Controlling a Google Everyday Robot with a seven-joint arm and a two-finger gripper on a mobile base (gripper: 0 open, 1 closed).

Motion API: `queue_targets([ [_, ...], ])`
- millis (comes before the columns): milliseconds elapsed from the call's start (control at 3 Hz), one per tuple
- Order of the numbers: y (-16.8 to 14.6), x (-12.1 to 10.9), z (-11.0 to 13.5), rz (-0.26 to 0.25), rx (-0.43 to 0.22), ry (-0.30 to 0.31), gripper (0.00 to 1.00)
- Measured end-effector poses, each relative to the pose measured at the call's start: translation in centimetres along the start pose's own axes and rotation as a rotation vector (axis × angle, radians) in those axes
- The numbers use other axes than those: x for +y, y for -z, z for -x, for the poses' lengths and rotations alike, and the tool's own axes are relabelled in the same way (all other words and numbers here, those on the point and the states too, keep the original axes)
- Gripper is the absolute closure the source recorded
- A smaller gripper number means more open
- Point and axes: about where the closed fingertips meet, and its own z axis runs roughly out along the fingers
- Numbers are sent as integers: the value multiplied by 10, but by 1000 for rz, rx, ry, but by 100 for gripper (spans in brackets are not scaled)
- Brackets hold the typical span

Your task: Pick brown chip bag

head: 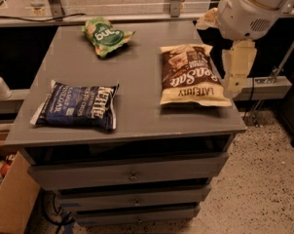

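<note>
The brown chip bag (192,75) lies flat on the right side of the grey cabinet top (137,77). It has a dark brown panel with cream lettering and a pale cream end facing the front edge. My gripper (236,72) hangs from the white arm (251,6) at the upper right. It is just beyond the bag's right edge and above the cabinet's right side, not touching the bag.
A dark blue Kettle bag (78,106) lies at the front left of the top. A small green bag (106,35) lies at the back. Drawers (132,175) run below the top. A cardboard box (10,199) stands at the lower left. Speckled floor is on the right.
</note>
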Motion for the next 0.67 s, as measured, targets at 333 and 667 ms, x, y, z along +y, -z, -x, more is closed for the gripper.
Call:
queue_targets([
  [333,-17,-23,11,23,26,211,0],
  [667,-22,-33,12,30,35,412,0],
])
